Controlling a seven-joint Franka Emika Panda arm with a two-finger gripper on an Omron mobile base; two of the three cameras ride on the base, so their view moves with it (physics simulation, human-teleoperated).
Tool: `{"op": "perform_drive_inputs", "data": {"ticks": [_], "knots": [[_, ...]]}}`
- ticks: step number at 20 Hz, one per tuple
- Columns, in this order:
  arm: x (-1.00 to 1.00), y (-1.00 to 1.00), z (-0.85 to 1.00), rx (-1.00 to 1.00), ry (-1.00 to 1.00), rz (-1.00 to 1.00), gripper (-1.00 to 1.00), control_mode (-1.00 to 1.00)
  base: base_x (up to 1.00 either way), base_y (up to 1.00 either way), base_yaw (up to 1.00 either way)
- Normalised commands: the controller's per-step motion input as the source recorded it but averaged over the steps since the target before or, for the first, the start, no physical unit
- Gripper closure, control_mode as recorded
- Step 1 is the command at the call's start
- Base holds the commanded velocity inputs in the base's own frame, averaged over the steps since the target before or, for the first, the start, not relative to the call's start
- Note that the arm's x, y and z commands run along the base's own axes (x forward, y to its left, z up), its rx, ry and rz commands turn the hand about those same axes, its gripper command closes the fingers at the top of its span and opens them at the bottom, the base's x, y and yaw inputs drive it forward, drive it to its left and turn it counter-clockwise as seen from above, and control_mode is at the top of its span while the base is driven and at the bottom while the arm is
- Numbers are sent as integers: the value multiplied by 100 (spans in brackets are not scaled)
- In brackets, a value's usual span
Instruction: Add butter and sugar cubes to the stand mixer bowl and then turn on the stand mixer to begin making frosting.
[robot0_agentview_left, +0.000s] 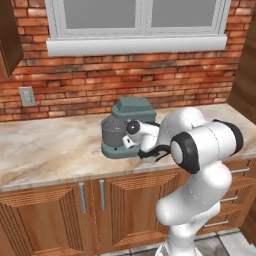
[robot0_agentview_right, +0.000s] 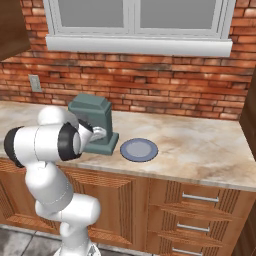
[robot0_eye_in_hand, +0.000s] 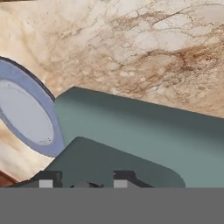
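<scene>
Gripper (robot0_eye_in_hand: 83, 180) tips are seen at the mixer (robot0_eye_in_hand: 144, 135) column, by its knob; jaw state cannot be told. Mixer is placed on the worktop (robot0_agentview_left: 45, 145), with the bowl (robot0_agentview_left: 113, 131) seated on its base under the head and a plate (robot0_agentview_right: 138, 149) just beside it. Switch-on step is judged in hand; butter and sugar are not made out. Next, the knob must be pinched and turned.

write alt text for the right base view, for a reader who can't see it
A white robot arm reaches from the lower left to a teal-green stand mixer on a marble counter, its gripper at the mixer's column. A flat blue-grey plate lies just right of the mixer's base, with a brick wall and window behind.
</scene>
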Motion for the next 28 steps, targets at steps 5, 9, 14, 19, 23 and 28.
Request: {"op": "perform_drive_inputs", "data": {"ticks": [5, 9, 14, 19, 23, 28], "knots": [[64, -6, 19, 30, 0, 0, 100, -100, 0, 0, 0], [65, 0, 16, 30, 2, 0, 100, -100, 0, 0, 0], [65, -3, 12, 31, 5, 0, 100, -100, 0, 0, 0], [68, -14, 10, 29, 3, 1, 100, -100, 0, 0, 0], [63, -25, 4, 27, 0, 4, 100, -100, 0, 0, 0], [40, -29, 1, 29, -4, 8, 100, -100, 0, 0, 0]]}}
